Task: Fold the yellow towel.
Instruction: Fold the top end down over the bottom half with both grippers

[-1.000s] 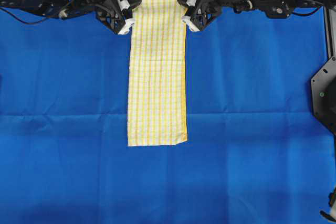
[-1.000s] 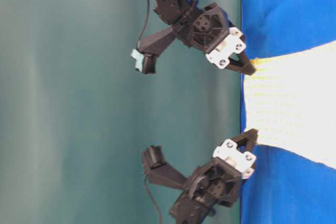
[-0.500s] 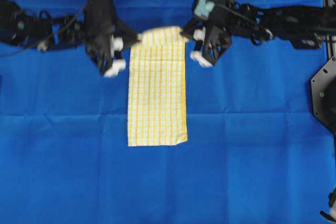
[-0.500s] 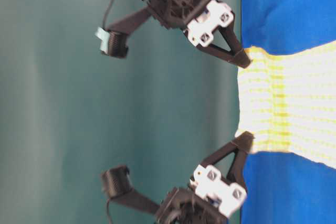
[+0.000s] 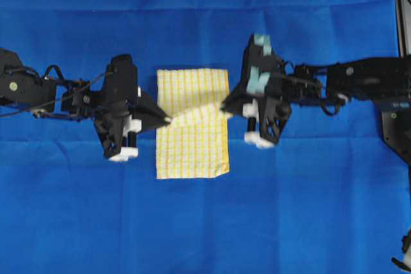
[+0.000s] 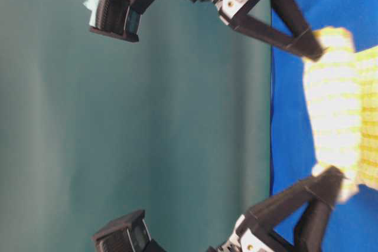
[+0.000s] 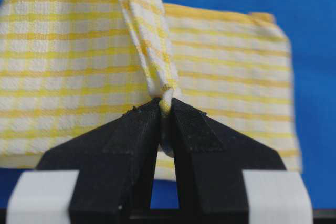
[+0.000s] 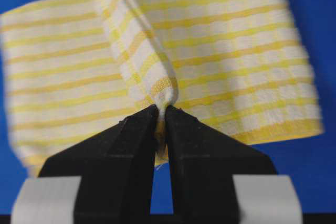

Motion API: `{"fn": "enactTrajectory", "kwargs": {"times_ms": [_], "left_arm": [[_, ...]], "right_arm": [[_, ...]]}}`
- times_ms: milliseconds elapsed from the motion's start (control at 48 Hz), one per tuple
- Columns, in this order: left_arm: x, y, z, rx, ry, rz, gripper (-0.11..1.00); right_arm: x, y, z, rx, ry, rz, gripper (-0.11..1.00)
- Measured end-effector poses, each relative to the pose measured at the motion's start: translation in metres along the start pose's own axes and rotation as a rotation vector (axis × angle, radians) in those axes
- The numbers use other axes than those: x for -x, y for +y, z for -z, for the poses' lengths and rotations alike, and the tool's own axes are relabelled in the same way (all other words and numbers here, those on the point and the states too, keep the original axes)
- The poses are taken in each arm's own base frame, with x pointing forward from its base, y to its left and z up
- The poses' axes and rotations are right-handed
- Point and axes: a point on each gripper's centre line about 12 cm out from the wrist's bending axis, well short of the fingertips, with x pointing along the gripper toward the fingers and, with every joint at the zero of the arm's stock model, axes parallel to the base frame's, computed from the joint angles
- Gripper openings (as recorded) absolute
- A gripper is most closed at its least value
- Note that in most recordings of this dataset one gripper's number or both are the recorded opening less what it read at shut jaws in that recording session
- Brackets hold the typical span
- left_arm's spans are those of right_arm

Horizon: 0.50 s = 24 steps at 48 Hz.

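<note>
Both grippers, left [image 5: 168, 120] and right [image 5: 225, 105], pinched shut on the yellow towel's [image 5: 192, 152] far corners, had carried them halfway toward the near edge on blue cloth [image 5: 192, 222]; fold about 1/2 done.
</note>
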Motion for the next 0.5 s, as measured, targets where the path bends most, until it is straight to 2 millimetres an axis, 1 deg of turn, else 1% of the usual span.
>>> {"fn": "enactTrajectory", "kwargs": {"times_ms": [83, 125, 292, 500], "left_arm": [[0.0, -0.012, 0.003, -0.023, 0.008, 0.029, 0.04], [-0.001, -0.016, 0.004, -0.029, 0.009, 0.038, 0.04], [-0.004, -0.026, 0.009, -0.046, 0.027, 0.058, 0.04], [-0.014, -0.034, 0.021, -0.05, 0.062, 0.074, 0.05]], "right_arm": [[-0.001, 0.012, 0.006, 0.013, 0.011, -0.026, 0.05], [-0.003, 0.015, 0.008, 0.01, 0.016, -0.031, 0.05], [-0.011, 0.026, 0.018, 0.017, 0.031, -0.05, 0.05], [-0.022, 0.033, 0.028, 0.025, 0.051, -0.058, 0.05]]}}
